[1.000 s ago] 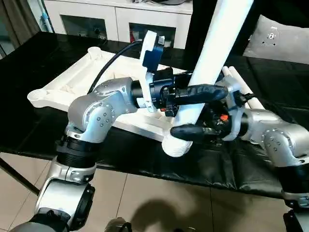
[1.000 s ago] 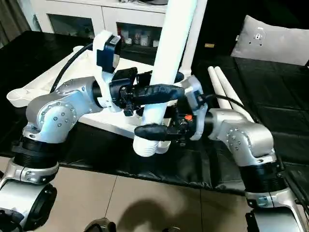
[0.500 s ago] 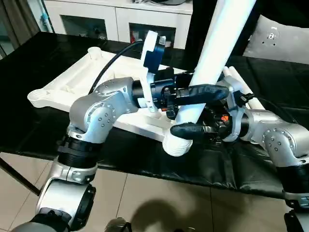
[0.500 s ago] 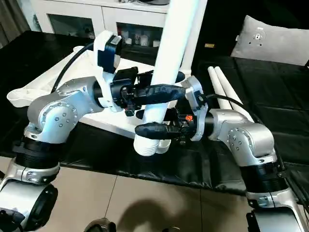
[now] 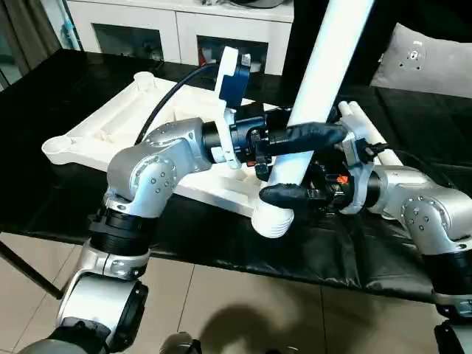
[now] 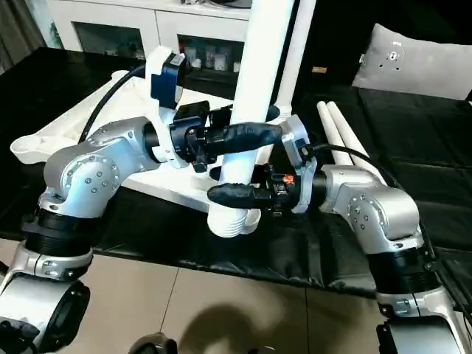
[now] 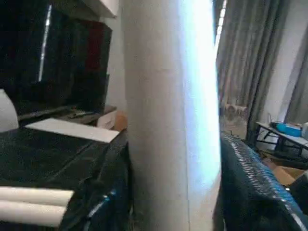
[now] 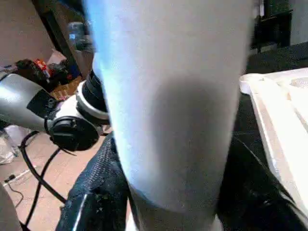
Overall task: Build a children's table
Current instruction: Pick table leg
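— Where do we stand on the jaws?
— Our left gripper [image 5: 295, 140] is opening and right gripper [image 5: 291, 193] clamps the upright leg [image 5: 324, 66] near its thick end, apparently at the tabletop [image 5: 103, 125] corner socket. Light, stiff, slick; we hold low

Upright leg [image 5: 324, 74] and both arms crowd desk's near centre. Tabletop [image 5: 110, 125] blocks left; two spare legs [image 6: 343, 136] lie right. Far right desk [image 6: 413, 147] open.
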